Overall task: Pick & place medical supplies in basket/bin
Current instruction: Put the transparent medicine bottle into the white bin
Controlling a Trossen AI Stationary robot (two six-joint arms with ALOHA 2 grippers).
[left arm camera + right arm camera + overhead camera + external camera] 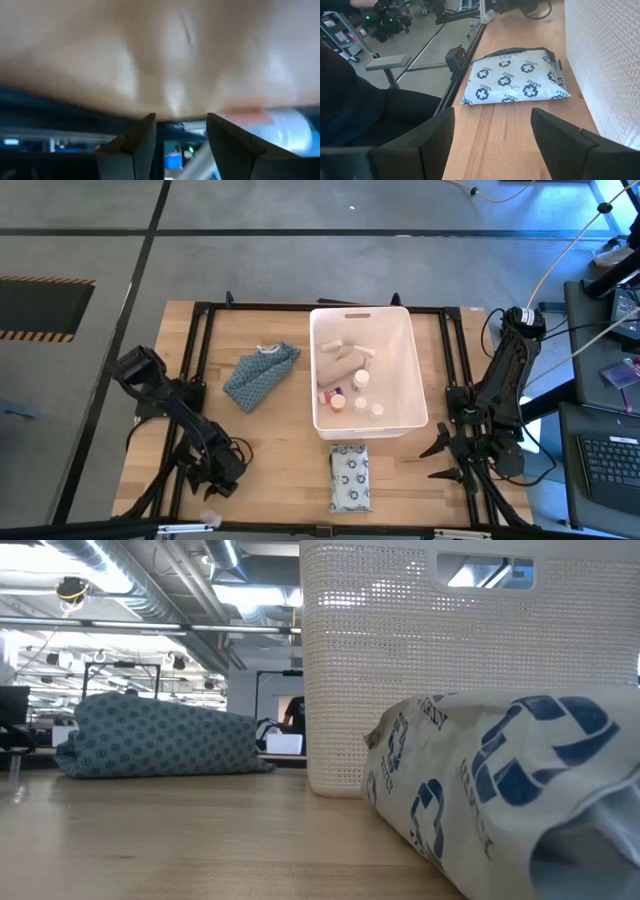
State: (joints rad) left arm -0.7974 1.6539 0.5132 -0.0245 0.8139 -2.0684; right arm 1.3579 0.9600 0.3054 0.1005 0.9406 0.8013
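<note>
The white bin (362,412) stands mid-table and holds a beige bandage roll (340,363) and several small white bottles (361,379). A flat white pack with blue crosses (350,477) lies on the wood in front of the bin, also in the right wrist view (517,75) and the low view (500,780). My left gripper (212,490) is low at the table's near left corner, open (181,117). A white bottle with a reddish cap (280,127) lies blurred just beside one finger, outside the gap. My right gripper (492,117) hovers open, right of the pack.
A blue-green patterned pouch (260,375) lies on the table left of the bin, also in the low view (160,735). The bin's perforated wall (605,60) stands close beside my right gripper. Black frame rails (200,330) run along the table's sides.
</note>
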